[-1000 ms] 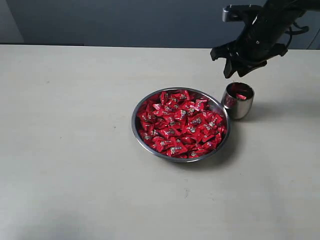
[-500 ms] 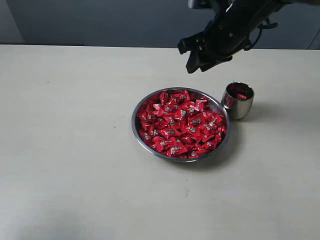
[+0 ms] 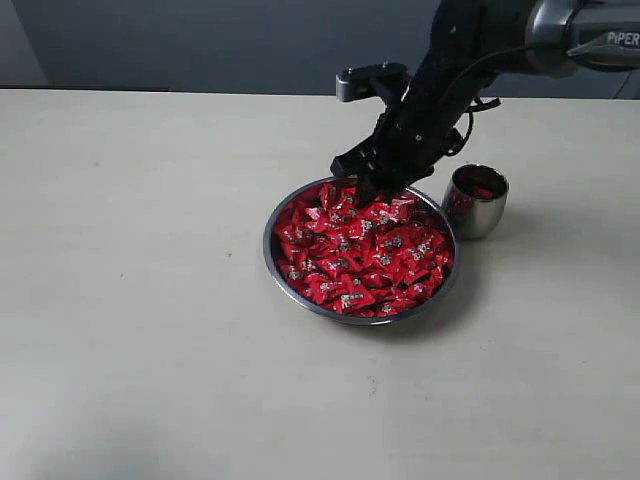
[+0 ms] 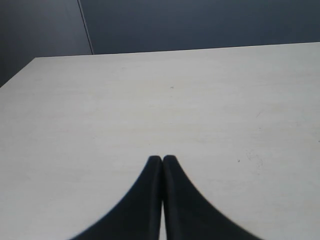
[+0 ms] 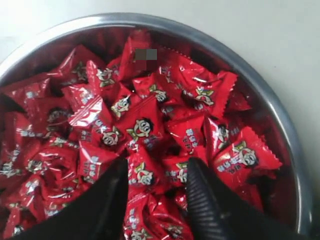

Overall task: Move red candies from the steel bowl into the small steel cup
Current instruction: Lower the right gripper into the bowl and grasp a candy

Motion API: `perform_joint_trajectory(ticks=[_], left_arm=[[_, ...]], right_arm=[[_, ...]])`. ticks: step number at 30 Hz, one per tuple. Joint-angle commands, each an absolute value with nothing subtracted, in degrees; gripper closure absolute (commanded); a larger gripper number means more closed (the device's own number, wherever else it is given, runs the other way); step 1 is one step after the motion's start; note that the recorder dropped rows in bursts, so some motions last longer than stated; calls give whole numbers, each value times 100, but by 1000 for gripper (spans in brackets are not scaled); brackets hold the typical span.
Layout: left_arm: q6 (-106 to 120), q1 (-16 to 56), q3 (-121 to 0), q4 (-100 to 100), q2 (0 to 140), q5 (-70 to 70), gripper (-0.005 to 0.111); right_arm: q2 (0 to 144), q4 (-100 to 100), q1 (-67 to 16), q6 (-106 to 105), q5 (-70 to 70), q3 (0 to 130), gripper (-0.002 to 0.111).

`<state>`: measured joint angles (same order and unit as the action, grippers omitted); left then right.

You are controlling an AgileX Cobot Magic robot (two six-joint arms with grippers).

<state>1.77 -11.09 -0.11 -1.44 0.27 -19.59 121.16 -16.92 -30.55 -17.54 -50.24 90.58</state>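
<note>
The steel bowl (image 3: 274,262) sits mid-table, heaped with red candies (image 3: 362,252). Just to its right stands the small steel cup (image 3: 478,212), with a few red candies inside (image 3: 480,190). My right gripper (image 3: 367,183) is low over the bowl's far edge. In the right wrist view the right gripper (image 5: 156,167) is open, its fingers (image 5: 200,192) hovering above the red candies (image 5: 142,129); the bowl's rim (image 5: 250,65) curves around them. My left gripper (image 4: 162,160) is shut and empty above bare table, out of the exterior view.
The pale table (image 3: 150,300) stretches wide on every side of the bowl. A dark wall (image 3: 200,40) runs behind its far edge. The right arm (image 3: 480,50) reaches in from the upper right, passing above the cup.
The right gripper has swung left from above the cup and come down to just above the far side of the bowl. Cup, bowl and candies stay where they were.
</note>
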Motion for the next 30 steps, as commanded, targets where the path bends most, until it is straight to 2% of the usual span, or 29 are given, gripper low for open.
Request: perform_joint_trajectory(ticks=[1, 30], left_arm=[[168, -1072, 0, -155, 0, -1914, 106], [168, -1072, 0, -155, 0, -1914, 106]], right_arm=[[12178, -1706, -3079, -1802, -4791, 9050, 70], [12558, -1879, -3279, -1802, -4917, 9050, 70]])
